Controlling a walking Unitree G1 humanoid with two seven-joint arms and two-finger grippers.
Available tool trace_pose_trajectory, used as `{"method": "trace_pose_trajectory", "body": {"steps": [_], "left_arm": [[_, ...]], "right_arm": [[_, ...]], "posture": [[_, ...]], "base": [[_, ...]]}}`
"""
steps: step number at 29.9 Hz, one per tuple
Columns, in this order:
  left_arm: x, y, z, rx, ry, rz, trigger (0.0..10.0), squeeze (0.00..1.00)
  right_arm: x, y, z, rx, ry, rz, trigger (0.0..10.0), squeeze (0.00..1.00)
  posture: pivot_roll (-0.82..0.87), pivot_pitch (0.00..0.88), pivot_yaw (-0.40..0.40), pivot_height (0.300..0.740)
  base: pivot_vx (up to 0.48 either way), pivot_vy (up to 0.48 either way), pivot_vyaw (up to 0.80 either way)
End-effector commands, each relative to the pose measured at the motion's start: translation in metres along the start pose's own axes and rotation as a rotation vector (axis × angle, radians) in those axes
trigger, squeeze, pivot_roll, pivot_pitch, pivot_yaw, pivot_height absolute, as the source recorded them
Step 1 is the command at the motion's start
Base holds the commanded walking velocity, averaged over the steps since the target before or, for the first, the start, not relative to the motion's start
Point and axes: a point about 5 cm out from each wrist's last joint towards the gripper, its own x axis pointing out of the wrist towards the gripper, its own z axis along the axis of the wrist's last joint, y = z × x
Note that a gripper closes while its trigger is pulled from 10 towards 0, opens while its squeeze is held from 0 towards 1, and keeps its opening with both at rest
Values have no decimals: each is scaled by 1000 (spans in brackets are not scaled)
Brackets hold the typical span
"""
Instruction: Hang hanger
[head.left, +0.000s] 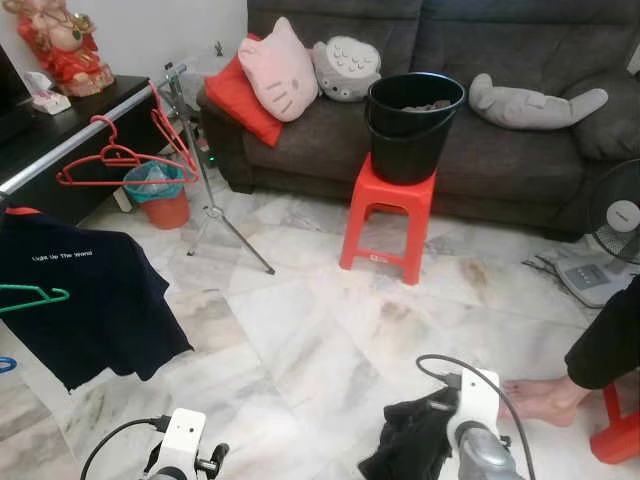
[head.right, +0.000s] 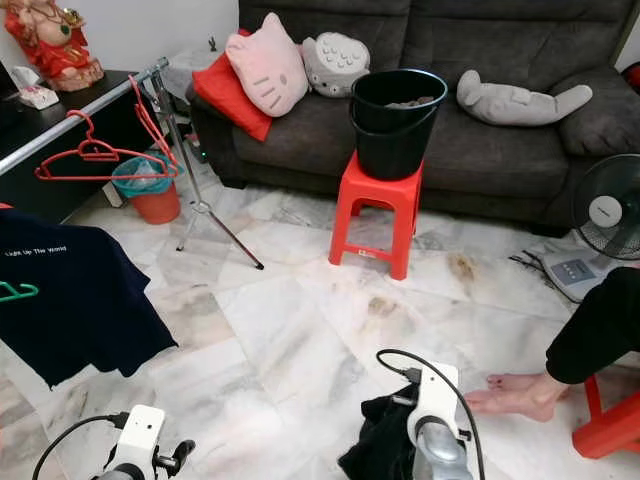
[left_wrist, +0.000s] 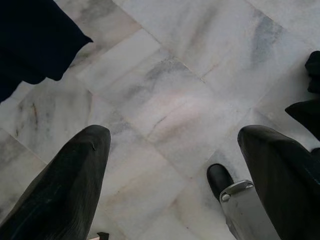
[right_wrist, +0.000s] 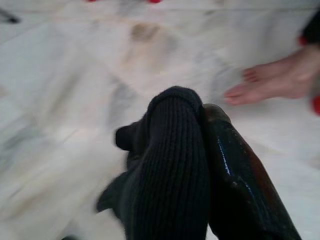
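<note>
1. Right now my right tool (right_wrist: 200, 165) is clamped on a black garment (head.left: 412, 440), low in front of me over the marble floor (head.left: 320, 330); its ribbed fold bunches between the fingers in the right wrist view.
2. My left tool (left_wrist: 172, 165) hangs with its fingers spread, gripping nothing, with bare floor under it.
3. The rail (head.left: 75, 140) runs along my left, from the tripod stand (head.left: 205, 190) back toward me. Two red hangers (head.left: 125, 155) hang free on it, near the stand end. Closer to me a dark T-shirt (head.left: 85, 300) already hangs, with a green hanger (head.left: 35, 295) showing at its edge.
4. I judge the step in hand is carrying the garment to the rail, so I should turn left first and face it squarely.
5. I cannot tell whether a hanger is inside the garment; the cloth hides it. Before reaching, I should check with the left tool.
6. I should lift the garment well above the floor so it does not drag or snag.
7. I should aim for the bare stretch of rail between the T-shirt and the red hangers.
8. A person's bare foot (head.left: 540, 400) rests near my right side, so I should swing away from it.
</note>
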Motion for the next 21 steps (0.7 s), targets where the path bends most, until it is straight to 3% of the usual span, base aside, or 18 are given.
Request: {"method": "trace_pose_trajectory", "body": {"steps": [1, 4, 10, 13, 21], "left_arm": [[-1, 2, -4, 12, 21, 1, 10000, 0], [-2, 2, -6, 13, 33, 3, 10000, 0], [-2, 1, -8, 12, 42, 1, 10000, 0], [-2, 0, -9, 12, 45, -1, 10000, 0], [-4, 3, -11, 14, 58, 6, 10000, 0]], "right_arm": [[5, -28, 21, 0, -97, -186, 10000, 0], [5, -48, 31, 41, -151, -298, 10000, 0], [3, -57, 32, 17, -184, -342, 10000, 0], [2, -54, 28, 4, -176, -325, 10000, 0], [2, -46, 30, -26, -206, -316, 10000, 0]], "posture": [[-67, 0, 42, 740], [-72, 0, 43, 740], [-81, 0, 42, 740], [-81, 0, 42, 740], [-77, 0, 43, 740]], "base": [[0, 0, 0], [0, 0, 0], [0, 0, 0], [0, 0, 0], [0, 0, 772]]}}
